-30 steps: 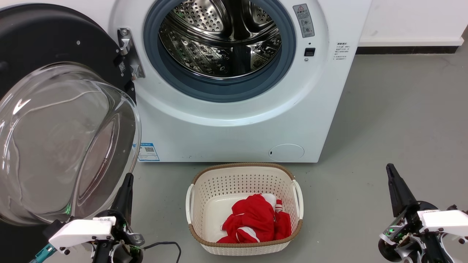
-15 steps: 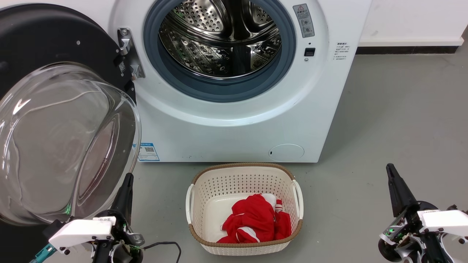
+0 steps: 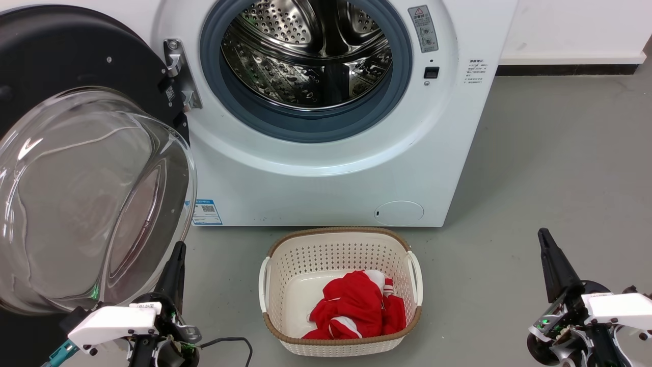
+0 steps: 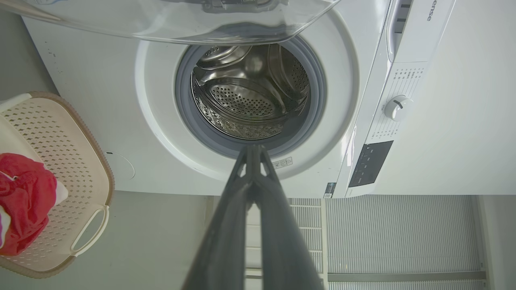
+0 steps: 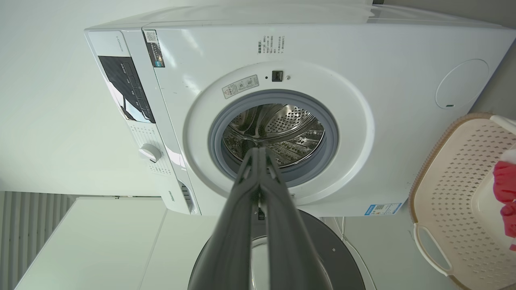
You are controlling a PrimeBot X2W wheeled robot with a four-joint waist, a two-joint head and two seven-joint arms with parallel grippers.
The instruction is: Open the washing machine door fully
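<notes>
The washing machine door is standing wide open at the left of the scene, hanging from its metal hinge on the left edge of the washing machine. Its inner face is pointing toward the near side and slightly right, with the clear glass bowl bulging out toward me. Being round, it has no real long axis. Its flat plane is running left to right, roughly in line with the machine's front, hinge edge at the right and free edge running off the left of the head view. The steel drum is lying fully exposed.

I am judging the opening step to be at or very near its end. If any swing remains, the next move is calling for a gentle push on the black rim, away and to the left, not on the glass.

The left gripper is hovering just beside the bowl's lower right edge, clenched on nothing; I cannot tell whether it is touching. The right gripper is waiting well apart at the near right, also clenched and empty. A cream laundry basket holding a red cloth is sitting on the grey floor between them.
</notes>
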